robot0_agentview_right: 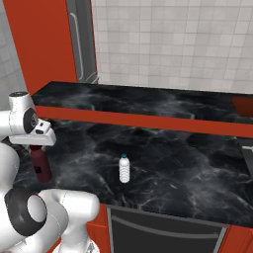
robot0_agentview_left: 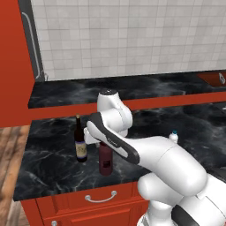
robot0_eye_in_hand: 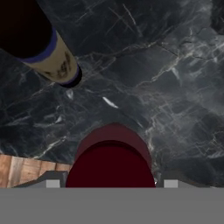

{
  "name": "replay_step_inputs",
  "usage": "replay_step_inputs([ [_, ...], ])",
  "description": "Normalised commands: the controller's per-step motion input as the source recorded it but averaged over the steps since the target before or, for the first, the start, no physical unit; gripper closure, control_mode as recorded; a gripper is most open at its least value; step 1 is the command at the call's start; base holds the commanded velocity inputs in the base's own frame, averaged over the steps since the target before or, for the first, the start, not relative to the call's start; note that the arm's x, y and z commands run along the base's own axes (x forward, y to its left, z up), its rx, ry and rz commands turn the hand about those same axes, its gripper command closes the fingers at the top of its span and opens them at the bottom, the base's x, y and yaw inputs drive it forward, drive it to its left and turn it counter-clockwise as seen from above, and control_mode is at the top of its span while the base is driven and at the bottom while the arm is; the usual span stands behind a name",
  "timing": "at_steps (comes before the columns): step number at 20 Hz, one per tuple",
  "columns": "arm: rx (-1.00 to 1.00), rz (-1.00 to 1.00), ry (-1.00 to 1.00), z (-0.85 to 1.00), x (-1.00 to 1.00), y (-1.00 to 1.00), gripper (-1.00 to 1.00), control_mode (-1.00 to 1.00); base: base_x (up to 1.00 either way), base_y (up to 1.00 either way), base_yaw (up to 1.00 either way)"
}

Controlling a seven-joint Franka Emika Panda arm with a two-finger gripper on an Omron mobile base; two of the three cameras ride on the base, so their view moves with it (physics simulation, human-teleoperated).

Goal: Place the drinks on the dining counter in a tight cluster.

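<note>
The maroon bottle (robot0_agentview_left: 105, 162) (robot0_agentview_right: 42, 165) stands upright on the lower black-marble worktop (robot0_agentview_left: 53, 163), near its front edge. My gripper (robot0_agentview_right: 37, 146) (robot0_eye_in_hand: 111, 183) has come down over its top, and both fingers press against its sides (robot0_eye_in_hand: 111, 162). Just left of it stands the tall dark wine bottle (robot0_agentview_left: 81, 143) (robot0_eye_in_hand: 48, 52) with a pale label. The small clear water bottle (robot0_agentview_left: 173, 137) (robot0_agentview_right: 124, 169) stands apart, further right on the same worktop. The dining counter (robot0_agentview_left: 132, 86) (robot0_agentview_right: 148, 101) is this same worktop; the raised slab behind is bare of drinks.
A red cabinet and a grey fridge side (robot0_agentview_left: 33, 39) rise at the left. A tiled wall backs the raised slab. Red drawers with a handle (robot0_agentview_left: 101, 197) front the worktop. Wooden floor (robot0_agentview_left: 9, 176) shows at the left.
</note>
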Motion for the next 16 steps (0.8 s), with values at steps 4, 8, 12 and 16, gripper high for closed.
replay_step_inputs([
  [4, 0.00, 0.00, 0.00, 0.00, 0.00, 0.00, 1.00, -1.00, 0.00, 0.00, 0.00],
  [8, 0.01, 0.00, 0.00, 0.07, 0.00, -0.08, 1.00, -1.00, 0.00, 0.00, 0.00],
  [12, 0.04, 0.00, 0.00, 0.92, -0.29, -0.57, 1.00, -1.00, 0.00, 0.00, 0.00],
  [16, 0.02, 0.00, 0.00, 1.00, -0.47, -0.92, 1.00, -1.00, 0.00, 0.00, 0.00],
])
